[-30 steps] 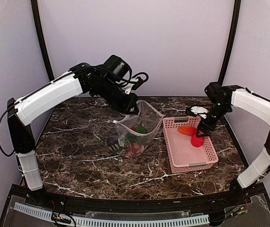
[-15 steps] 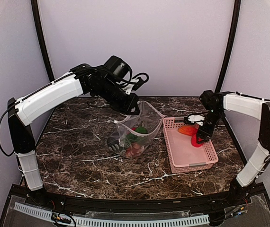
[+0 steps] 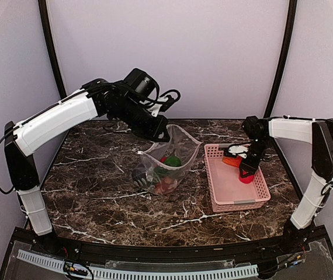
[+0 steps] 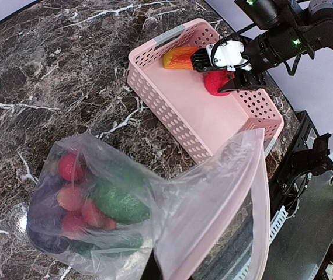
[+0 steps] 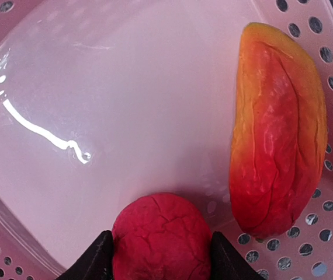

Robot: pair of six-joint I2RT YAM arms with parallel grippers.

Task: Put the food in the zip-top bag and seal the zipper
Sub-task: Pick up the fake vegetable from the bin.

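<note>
The zip-top bag (image 3: 181,153) stands open at mid table, its rim lifted by my left gripper (image 3: 162,135), which is shut on the bag's edge. Its pale pink zipper (image 4: 264,192) runs along the mouth. Inside lie food pieces: a green one (image 4: 114,201), red ones (image 4: 70,198) and a dark purple one at the bottom. My right gripper (image 3: 245,169) reaches into the pink basket (image 3: 236,192); its black fingertips (image 5: 99,256) press both sides of a round red fruit (image 5: 162,236) resting on the basket floor. An orange-red oval (image 5: 277,128) lies just beside it.
The pink basket (image 4: 172,111) sits right of the bag on the dark marble table (image 3: 96,175). Its perforated walls (image 5: 324,70) close in around the right gripper. The table's right edge and a rail lie beyond the basket.
My right gripper has dropped into the basket and its jaws have narrowed onto the round red fruit. The left arm and the bag stay as they were.
</note>
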